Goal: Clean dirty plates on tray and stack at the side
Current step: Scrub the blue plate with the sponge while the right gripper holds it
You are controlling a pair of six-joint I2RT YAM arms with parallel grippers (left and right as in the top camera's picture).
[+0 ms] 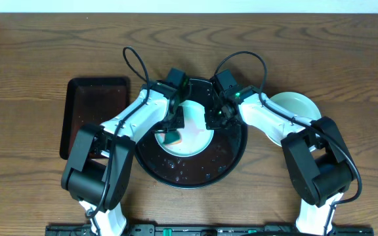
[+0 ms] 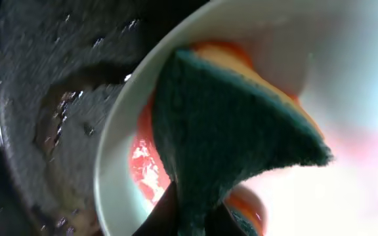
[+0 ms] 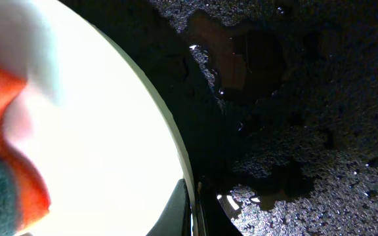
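The plate lies inside the round black tray, toward its left and far side. The left tool is clamped on a green-and-orange sponge. The sponge's orange face presses into the plate's bowl near the rim, where red sauce is smeared. The right tool stands at the opposite edge, pressed thin on the plate's rim, which passes between its two fingers. This looks like a steadying pinch against the scrubbing. A second plate, pale mint, sits on the table just right of the tray, partly under the right arm.

The plate looks small, stiff and light, with a smooth glossy face and a thin raised rim. Sauce on the plate and water pooled on the tray floor probably make it slippery both in the fingers and underneath, so sideways pressure from the sponge could make it skate or spin. The rim is the only practical place to hold it, and a deep bite opposite the sponge should resist the push best.

The sponge is soft and will squash and drag rather than slide, so pressure should be moderate. If the plate is lifted by one edge for stacking it will tend to droop or pivot in a wet pinch — a slow, level carry would suit it. The material cannot be told, so it is best treated as breakable and set down gently.
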